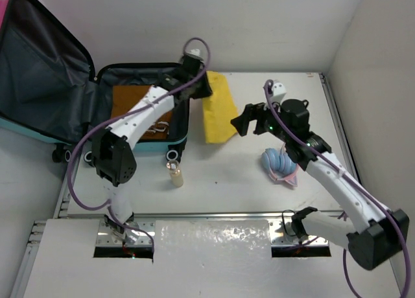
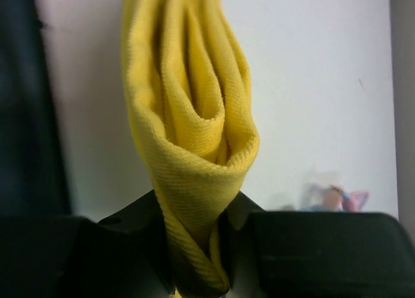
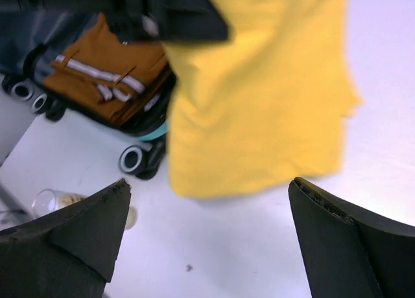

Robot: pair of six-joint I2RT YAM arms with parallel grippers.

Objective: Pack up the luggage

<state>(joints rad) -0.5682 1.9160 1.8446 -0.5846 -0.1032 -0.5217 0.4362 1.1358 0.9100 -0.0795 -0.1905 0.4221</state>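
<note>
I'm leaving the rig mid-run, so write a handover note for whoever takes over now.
Grippers: left gripper shut on the yellow cloth, which hangs just right of the luggage. The right gripper is open, empty, facing the cloth.
Luggage: open at far left, folded brown garment inside.
Done: brown garment packed.
Left: yellow cloth in, then probably the small bottle in front of the luggage and the blue-pink bundle on the right; close it up.

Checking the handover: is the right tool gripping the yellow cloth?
No, the right tool stands wide open short of the yellow cloth, which the left tool pinches.
</note>
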